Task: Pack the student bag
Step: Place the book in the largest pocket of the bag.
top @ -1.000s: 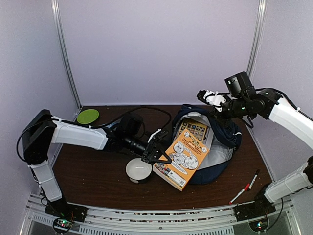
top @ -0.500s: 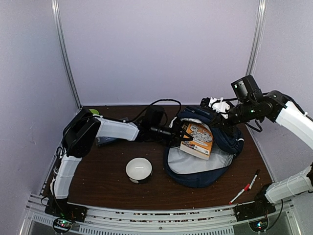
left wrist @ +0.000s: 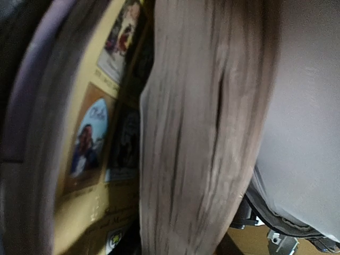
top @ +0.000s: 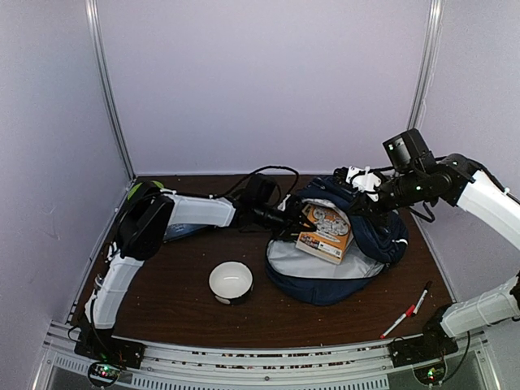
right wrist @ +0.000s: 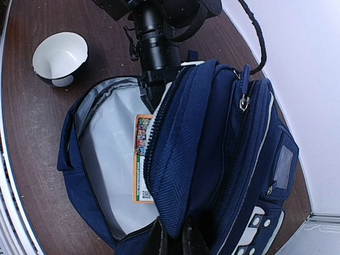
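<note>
the student bag (top: 375,236) lies open right of centre on the bench (top: 179,313), its flap pinched up by the right end effector (top: 357,193). the left end effector (top: 291,219) pinches the book (top: 327,231) at its mouth; best to push it deeper, flat along the lining.

Navy student bag (top: 375,236) lies unzipped — flap raised, grey lining showing.

student bag (top: 325,272): on the counter (top: 162,313), right of centre, lying open.
book (top: 325,234): tilted in the bag's open mouth.
bowl (top: 231,282): left of the bag, apart.
two pens (top: 397,322): right of the bag, near the front edge.
</note>
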`<state>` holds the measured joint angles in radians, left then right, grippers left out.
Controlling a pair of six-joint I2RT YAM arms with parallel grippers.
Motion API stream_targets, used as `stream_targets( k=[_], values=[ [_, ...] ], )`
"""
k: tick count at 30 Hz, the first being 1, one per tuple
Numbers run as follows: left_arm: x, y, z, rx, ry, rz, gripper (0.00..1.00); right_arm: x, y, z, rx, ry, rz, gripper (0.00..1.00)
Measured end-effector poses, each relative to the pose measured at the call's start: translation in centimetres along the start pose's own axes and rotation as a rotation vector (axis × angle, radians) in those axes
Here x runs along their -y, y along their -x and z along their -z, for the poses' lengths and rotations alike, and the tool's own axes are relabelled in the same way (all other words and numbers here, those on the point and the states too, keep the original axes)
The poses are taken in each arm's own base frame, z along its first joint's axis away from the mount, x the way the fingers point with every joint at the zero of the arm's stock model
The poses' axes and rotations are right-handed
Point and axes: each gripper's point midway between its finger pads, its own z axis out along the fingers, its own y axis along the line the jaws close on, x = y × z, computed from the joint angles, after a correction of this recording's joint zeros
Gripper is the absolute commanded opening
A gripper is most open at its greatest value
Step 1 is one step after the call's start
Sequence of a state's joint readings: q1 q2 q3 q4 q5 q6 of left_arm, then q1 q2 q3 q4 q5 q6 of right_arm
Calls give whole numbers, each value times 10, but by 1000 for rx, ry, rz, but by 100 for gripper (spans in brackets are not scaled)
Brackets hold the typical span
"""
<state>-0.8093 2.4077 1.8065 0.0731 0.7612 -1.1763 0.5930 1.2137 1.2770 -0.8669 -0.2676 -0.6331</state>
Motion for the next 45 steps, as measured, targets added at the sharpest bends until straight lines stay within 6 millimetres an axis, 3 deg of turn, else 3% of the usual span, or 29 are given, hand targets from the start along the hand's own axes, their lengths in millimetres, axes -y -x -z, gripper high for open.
stream_targets(
  k=[4, 11, 14, 17, 18, 22, 25, 27, 30, 33, 37, 45],
  values=[
    [4, -4, 20, 29, 36, -16, 45, 6, -4, -1, -2, -28, -12, 0],
    [33, -12, 70, 100, 85, -134, 44, 16, -6, 1, 1, -70, -43, 0],
    [35, -20, 93, 143, 173, -242, 31, 19, -5, 2, 4, -82, -59, 0],
    [39, -37, 105, 155, 247, -405, 8, 20, -5, 1, 7, -87, -76, 0],
    [41, -45, 105, 149, 264, -453, 0, 20, -4, 1, 8, -88, -79, 0],
    [44, -96, 86, 67, 325, -752, 0, 21, -3, 1, 12, -90, -95, 0],
    [34, -131, 66, -25, 368, -922, 0, 21, -3, 1, 14, -90, -105, 0],
    [22, -142, 56, -71, 417, -1013, 0, 21, -2, 0, 15, -86, -106, 0],
    [-1, -136, 48, -111, 499, -1080, 0, 20, -1, 0, 18, -80, -107, 0],
    [-19, -118, 38, -136, 576, -1125, 0, 19, -1, 0, 23, -68, -106, 0],
    [-25, -91, 19, -122, 632, -1187, 0, 13, 0, -1, 29, -38, -103, 0],
    [-23, -52, 3, -72, 712, -1226, 0, 4, -1, -2, 35, 7, -100, 0]
  ],
)
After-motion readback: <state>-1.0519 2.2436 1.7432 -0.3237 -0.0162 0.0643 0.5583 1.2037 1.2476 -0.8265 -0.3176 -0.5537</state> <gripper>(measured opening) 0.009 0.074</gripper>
